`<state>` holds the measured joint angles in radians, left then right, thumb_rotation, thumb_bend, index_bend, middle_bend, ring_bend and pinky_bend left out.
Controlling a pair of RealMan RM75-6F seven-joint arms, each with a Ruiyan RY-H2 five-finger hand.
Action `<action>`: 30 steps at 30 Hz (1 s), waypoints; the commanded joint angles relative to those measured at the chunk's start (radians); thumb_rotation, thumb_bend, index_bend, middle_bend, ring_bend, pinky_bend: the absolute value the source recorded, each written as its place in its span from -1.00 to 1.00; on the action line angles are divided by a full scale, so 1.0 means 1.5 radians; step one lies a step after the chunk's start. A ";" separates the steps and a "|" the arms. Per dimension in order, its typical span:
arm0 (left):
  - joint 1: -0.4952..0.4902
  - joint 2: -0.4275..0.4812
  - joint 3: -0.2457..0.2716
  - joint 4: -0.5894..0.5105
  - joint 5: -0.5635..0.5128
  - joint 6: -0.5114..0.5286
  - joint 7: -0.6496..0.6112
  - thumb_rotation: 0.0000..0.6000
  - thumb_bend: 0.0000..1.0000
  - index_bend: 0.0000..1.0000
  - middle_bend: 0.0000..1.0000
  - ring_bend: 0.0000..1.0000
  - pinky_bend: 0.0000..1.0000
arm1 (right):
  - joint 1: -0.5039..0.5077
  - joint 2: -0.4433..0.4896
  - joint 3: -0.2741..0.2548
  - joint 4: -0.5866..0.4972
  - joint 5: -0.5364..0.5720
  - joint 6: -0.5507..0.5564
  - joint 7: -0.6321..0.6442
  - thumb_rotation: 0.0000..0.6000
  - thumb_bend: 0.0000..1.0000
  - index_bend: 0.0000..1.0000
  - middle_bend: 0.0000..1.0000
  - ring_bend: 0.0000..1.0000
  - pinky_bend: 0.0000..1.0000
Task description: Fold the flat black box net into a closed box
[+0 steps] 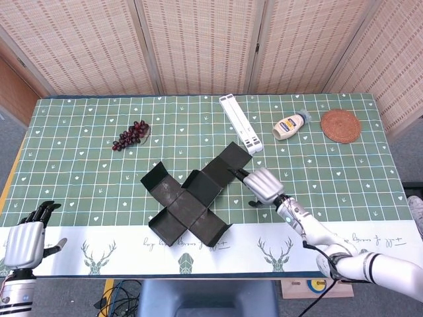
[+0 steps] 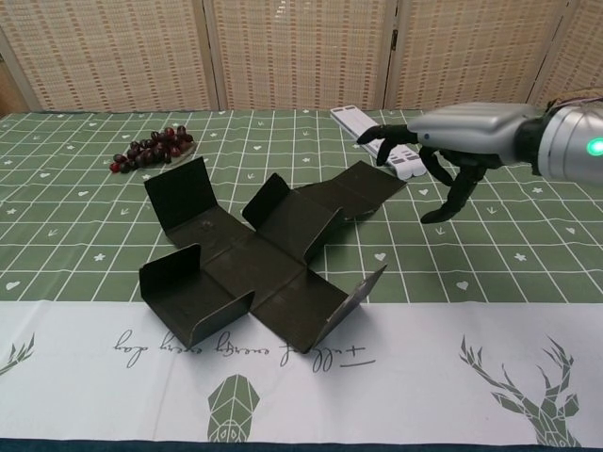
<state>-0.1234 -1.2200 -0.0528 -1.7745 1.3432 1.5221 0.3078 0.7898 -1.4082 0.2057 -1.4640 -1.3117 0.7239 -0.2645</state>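
The black box net (image 1: pixel 192 201) lies spread in a cross shape mid-table, several of its flaps partly raised; in the chest view the net (image 2: pixel 254 254) shows upright flaps on its left and front. My right hand (image 1: pixel 263 185) hovers just right of the net's far right flap (image 2: pixel 363 188), fingers spread and curved downward, holding nothing. In the chest view the right hand (image 2: pixel 452 151) is above the cloth, apart from the flap. My left hand (image 1: pixel 26 238) hovers at the table's front left corner, fingers apart and empty, far from the net.
A bunch of dark grapes (image 1: pixel 131 135) lies back left. A white folded stand (image 1: pixel 240 123) sits just behind the net's right flap. A squeeze bottle (image 1: pixel 291 125) and a woven coaster (image 1: pixel 341 125) are at the back right.
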 commanded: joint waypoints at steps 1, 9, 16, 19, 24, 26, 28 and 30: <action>0.001 -0.001 -0.002 0.003 -0.002 -0.003 -0.002 1.00 -0.85 -0.54 -0.59 -0.41 -0.16 | 0.036 -0.047 0.008 0.060 0.030 -0.035 -0.017 1.00 -0.59 -0.93 -0.61 0.36 0.64; 0.004 0.003 -0.005 0.008 -0.010 -0.013 -0.010 1.00 -0.85 -0.54 -0.59 -0.41 -0.16 | 0.125 -0.117 0.019 0.179 0.093 -0.117 -0.043 1.00 -0.63 -1.00 -0.82 0.36 0.65; 0.008 0.004 -0.007 0.007 -0.017 -0.017 -0.014 1.00 -0.85 -0.54 -0.59 -0.41 -0.17 | 0.175 -0.132 0.016 0.199 0.102 -0.165 -0.027 1.00 -0.65 -1.00 -0.85 0.36 0.65; 0.010 0.006 -0.008 0.009 -0.021 -0.019 -0.015 1.00 -0.85 -0.54 -0.59 -0.41 -0.17 | 0.174 -0.125 0.005 0.177 0.076 -0.159 -0.007 1.00 -0.66 -1.00 -0.77 0.36 0.65; 0.006 0.005 -0.011 0.010 -0.020 -0.027 -0.015 1.00 -0.85 -0.54 -0.59 -0.41 -0.18 | 0.165 -0.123 -0.013 0.158 0.042 -0.126 0.011 1.00 -0.62 -0.81 -0.52 0.39 0.65; 0.005 0.003 -0.010 0.011 -0.016 -0.028 -0.015 1.00 -0.85 -0.54 -0.59 -0.41 -0.18 | 0.163 -0.129 -0.018 0.158 0.034 -0.109 0.010 1.00 -0.58 -0.69 -0.40 0.43 0.65; 0.004 0.002 -0.011 0.012 -0.014 -0.030 -0.016 1.00 -0.85 -0.54 -0.59 -0.41 -0.18 | 0.161 -0.137 -0.021 0.161 0.030 -0.094 0.007 1.00 -0.51 -0.53 -0.25 0.48 0.66; 0.004 0.001 -0.011 0.013 -0.013 -0.031 -0.018 1.00 -0.85 -0.54 -0.59 -0.41 -0.18 | 0.160 -0.144 -0.023 0.164 0.031 -0.081 0.001 1.00 -0.40 -0.36 -0.08 0.53 0.70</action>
<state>-0.1171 -1.2180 -0.0687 -1.7554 1.3235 1.4753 0.2812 1.0326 -1.6159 0.1759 -1.2206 -1.2626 0.5910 -0.2571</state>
